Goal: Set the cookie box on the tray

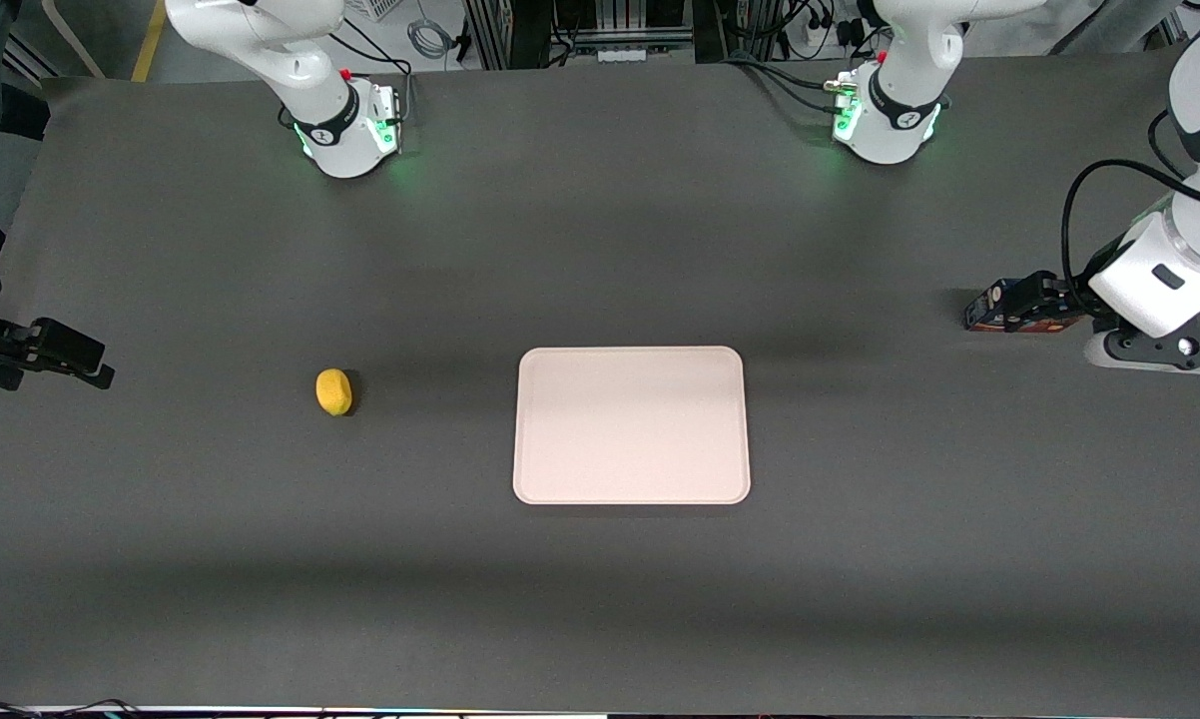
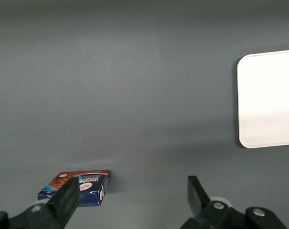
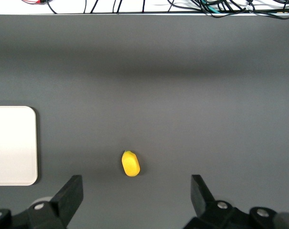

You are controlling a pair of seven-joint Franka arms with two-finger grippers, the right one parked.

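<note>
gripper [image 2: 132, 200] low over table [image 1: 600, 599], fingers [image 2: 65, 198] wide open, holding nothing. cookie box [image 2: 77, 187] flat under one finger. tray [image 1: 631, 425] well apart, bare.

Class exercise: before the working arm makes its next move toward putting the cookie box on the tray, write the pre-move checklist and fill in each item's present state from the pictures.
1. End effector open: ok, fingers wide apart.
2. End effector empty: ok, nothing between the fingers.
3. Cookie box located: ok, flat on the table at the working arm's end, by one fingertip.
4. Box centred between the fingers: not ok, it sits off to one finger.
5. Tray free to receive: ok, nothing on it.
6. Yellow object clear of the route: ok, toward the parked arm's end.
</note>
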